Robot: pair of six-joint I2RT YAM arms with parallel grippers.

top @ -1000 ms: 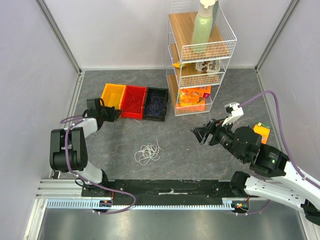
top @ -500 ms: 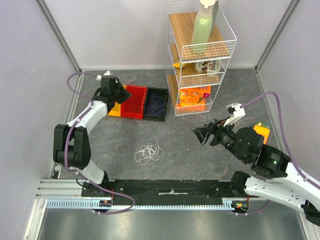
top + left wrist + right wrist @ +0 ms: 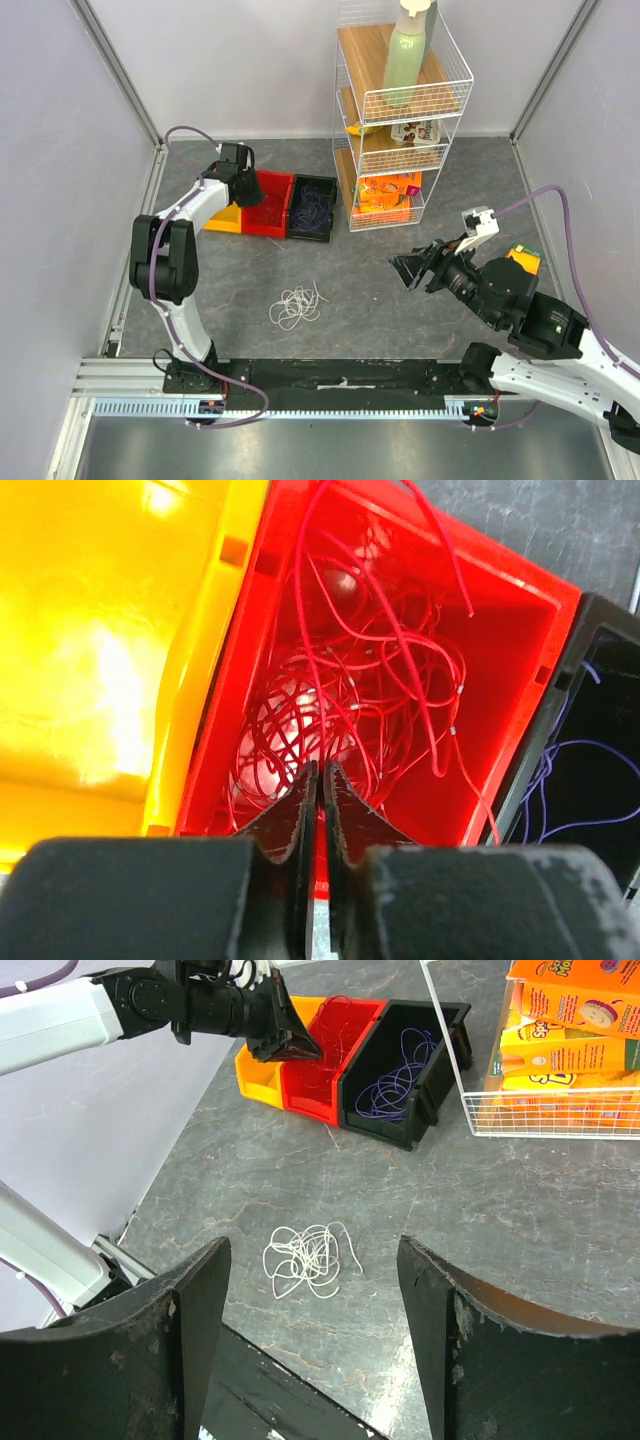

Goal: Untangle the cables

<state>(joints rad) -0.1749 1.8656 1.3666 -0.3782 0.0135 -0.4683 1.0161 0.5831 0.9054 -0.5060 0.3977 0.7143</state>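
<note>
Starting from the white cables (image 3: 297, 306): heaped in one loose looped clump on the open counter (image 3: 470, 190), toward the near edge, roughly between the two arm bases. Roundish, with no real long axis to line up on, only a stray end or two poking out.

Farther back and to the left, well apart from that clump: red cables (image 3: 350, 680) coiled inside the red bin (image 3: 272, 183), purplish cables (image 3: 313, 208) in the black bin (image 3: 296, 229) touching it on one side, and a yellow bin (image 3: 222, 219) touching it on the other.

Over the near rim of the red bin, pointing down at the red tangle: left jaws, pressed together with barely a slit between them, and nothing visibly caught there.

Raised above the right side of the counter, aimed across at the white clump: right jaws, spread wide and holding nothing. Seen from the right wrist, clump framed squarely between the two fingers (image 3: 190, 1290), ahead and below.

Judging by that, better placed for the white clump on the right side: already facing it and open, needing a reach forward and down. Left side busy at the bins, turned away.
</note>
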